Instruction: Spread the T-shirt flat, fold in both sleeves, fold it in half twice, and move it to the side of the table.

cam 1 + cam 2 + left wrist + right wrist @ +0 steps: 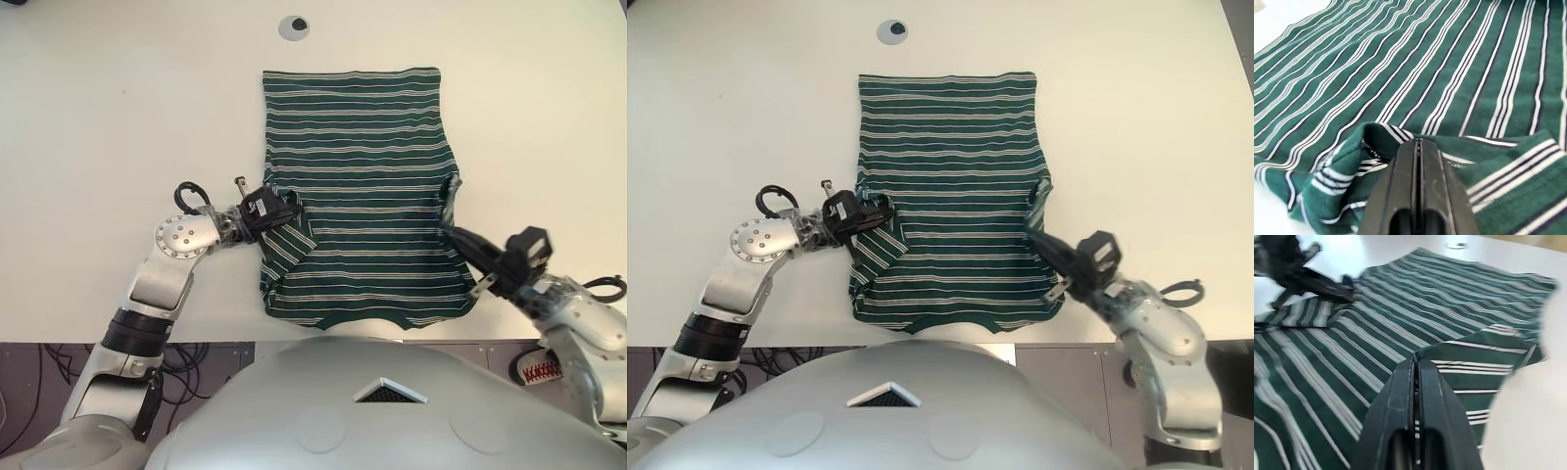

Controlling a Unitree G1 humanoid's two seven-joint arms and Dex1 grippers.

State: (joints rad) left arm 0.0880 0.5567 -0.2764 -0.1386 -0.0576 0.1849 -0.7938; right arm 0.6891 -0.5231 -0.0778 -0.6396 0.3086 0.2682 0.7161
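White counter (98, 117) carries a green T-shirt (362, 147) with pale stripes. It lies at the counter's middle, neckline toward the robot and close to the front edge, hem at the far end. The left sleeve is turned in over the body. The left pincer (287, 208) sits at the shirt's left side, jaws closed on the bunched left sleeve (1366, 147). The right pincer (456, 235) is raised a little at the right side, jaws pressed together on the edge of the right sleeve (1484, 352). A small grey round disc (294, 27) rests on the counter beyond the hem, apart from the cloth.
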